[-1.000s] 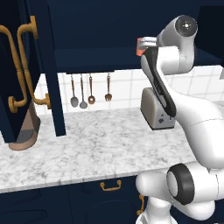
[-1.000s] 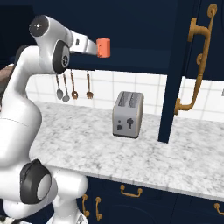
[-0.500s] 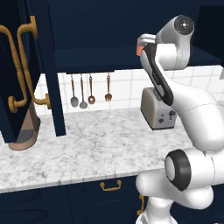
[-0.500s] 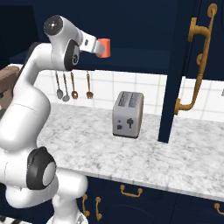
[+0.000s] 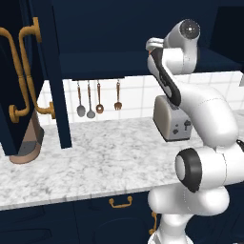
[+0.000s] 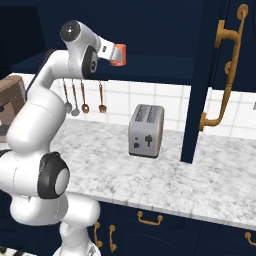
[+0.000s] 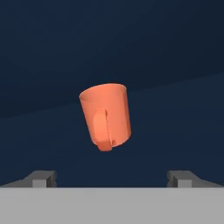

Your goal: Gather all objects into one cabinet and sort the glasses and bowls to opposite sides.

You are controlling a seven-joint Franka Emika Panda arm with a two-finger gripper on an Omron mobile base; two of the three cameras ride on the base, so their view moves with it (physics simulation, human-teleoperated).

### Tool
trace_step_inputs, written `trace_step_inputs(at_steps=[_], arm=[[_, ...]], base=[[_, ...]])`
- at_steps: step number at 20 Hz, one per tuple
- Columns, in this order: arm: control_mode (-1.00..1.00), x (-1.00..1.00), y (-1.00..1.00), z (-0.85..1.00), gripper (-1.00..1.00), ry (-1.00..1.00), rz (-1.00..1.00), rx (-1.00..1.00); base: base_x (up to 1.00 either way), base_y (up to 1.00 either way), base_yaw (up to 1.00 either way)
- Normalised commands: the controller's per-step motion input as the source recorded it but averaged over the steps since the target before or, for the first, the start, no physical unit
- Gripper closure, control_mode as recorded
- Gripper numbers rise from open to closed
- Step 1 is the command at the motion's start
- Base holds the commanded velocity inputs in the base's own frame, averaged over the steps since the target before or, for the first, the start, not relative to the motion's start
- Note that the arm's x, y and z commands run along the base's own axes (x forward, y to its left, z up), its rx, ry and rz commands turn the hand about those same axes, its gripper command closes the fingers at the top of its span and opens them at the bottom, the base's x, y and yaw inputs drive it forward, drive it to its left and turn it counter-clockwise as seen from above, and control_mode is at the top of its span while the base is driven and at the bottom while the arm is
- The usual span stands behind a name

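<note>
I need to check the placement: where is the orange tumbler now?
The orange tumbler sits on the navy cabinet shelf, ahead of the open end effector, above the hanging utensils and left of the toaster.

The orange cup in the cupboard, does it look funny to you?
No. The hand view is tilted, but the orange cup is upright against the dark navy cabinet, and the open gripper is not touching it. I cannot tell whether it rests on the shelf.

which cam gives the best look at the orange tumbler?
Hand view: the orange tumbler sits centred and whole against the dark cabinet, ahead of the open tool. Right base view shows it small at the arm's end. In the left base view the arm covers it.
</note>
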Motion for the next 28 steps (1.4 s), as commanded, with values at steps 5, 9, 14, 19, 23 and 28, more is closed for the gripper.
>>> trace_step_inputs(at_steps=[5, 9, 14, 19, 23, 28], arm=[[-1.0, 0.46, 0.0, -0.03, -1.0, 0.01, 0.0, 0.01], [-1.0, 0.46, 0.0, -0.03, -1.0, 0.02, 0.0, 0.01], [-1.0, 0.38, 0.0, 0.0, -1.0, 0.01, 0.0, 0.01], [-1.0, 0.11, 0.0, 0.0, -1.0, 0.0, 0.0, 0.0], [-1.0, 0.07, 0.0, -0.08, -1.0, 0.01, 0.0, 0.0], [-1.0, 0.16, 0.0, -0.06, -1.0, 0.01, 0.0, 0.0]], base=[[0.0, 0.0, 0.0], [0.0, 0.0, 0.0], [0.0, 0.0, 0.0], [0.0, 0.0, 0.0], [0.0, 0.0, 0.0], [0.0, 0.0, 0.0]])
